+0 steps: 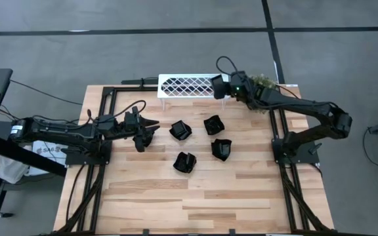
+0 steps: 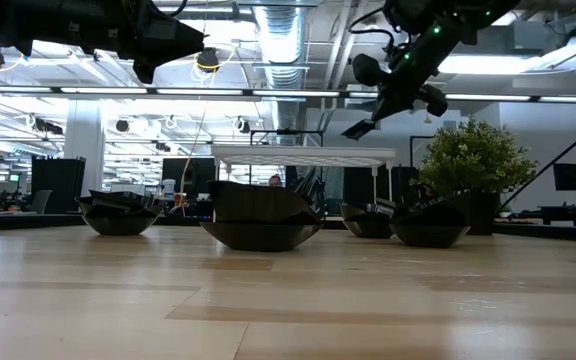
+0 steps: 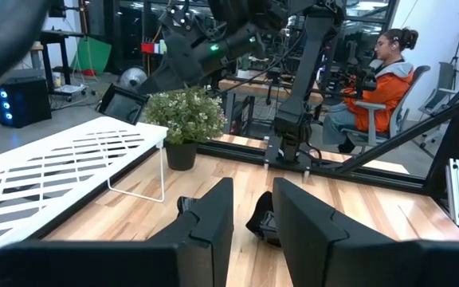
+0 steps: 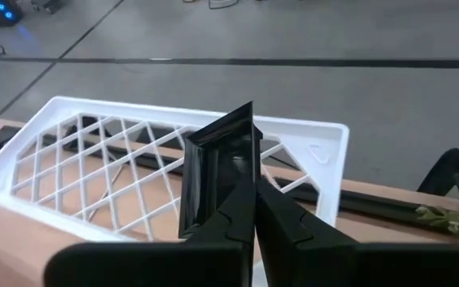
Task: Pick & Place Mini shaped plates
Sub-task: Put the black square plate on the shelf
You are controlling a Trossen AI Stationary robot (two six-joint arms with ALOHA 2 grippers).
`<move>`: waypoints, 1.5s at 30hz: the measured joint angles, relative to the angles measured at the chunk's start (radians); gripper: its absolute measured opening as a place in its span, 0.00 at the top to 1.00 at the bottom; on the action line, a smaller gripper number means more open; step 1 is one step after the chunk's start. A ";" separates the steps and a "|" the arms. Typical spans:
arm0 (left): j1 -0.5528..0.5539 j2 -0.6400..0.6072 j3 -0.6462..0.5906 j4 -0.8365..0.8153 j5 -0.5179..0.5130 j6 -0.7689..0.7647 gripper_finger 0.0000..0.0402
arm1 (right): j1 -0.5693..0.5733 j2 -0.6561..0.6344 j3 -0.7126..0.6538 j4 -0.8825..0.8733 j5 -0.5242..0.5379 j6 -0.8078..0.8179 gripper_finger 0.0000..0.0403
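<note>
The right hand [image 4: 253,209] is clenched on one small glossy black squarish plate [image 4: 220,163], which is gripped by its edge and held tilted on end above the right end of the white lattice rack [image 1: 188,86]. In the overhead view this hand [image 1: 219,87] is found at about 1 o'clock from the counter's centre, with its dark arm stretched inward from the counter's right side. In the low view it [image 2: 360,128] is seen high over the rack's top, with clear air beneath the plate.

The left hand [image 1: 151,130] is raised over the light wooden counter [image 1: 195,196] at about 9 o'clock, its arm reaching in level from the left. Its fingers [image 3: 205,227] are parted with a narrow gap between them, and nothing is grasped or touched.

Five more glossy black mini plates are resting on the counter, one at the left, partly hidden beneath the left hand, and four near its centre: one [image 1: 181,130] at about 11 o'clock, one [image 1: 214,124] at about 1 o'clock, one [image 1: 221,149] at about 3 o'clock and one [image 1: 185,162] at about 7 o'clock. They are set apart from one another. The plate at 11 o'clock lies just beside the left hand.

The rack stands along the counter's far edge at 12 o'clock. A small potted green plant [image 1: 262,81] is placed just beyond its right end, close to the right arm. The counter's near half is open wood.

A seated person in an orange top [image 3: 377,76] is visible beyond the counter in the left wrist view.
</note>
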 joint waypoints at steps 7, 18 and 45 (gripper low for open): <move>0.000 0.000 0.000 0.000 0.000 0.000 0.77 | 0.011 0.000 -0.031 0.027 0.018 -0.002 0.99; 0.000 0.000 0.000 0.000 0.000 -0.003 0.77 | -0.016 0.001 -0.081 0.071 0.017 0.013 0.99; 0.000 0.000 0.000 0.000 0.000 -0.003 0.77 | -0.005 0.001 -0.081 0.055 0.011 -0.021 0.95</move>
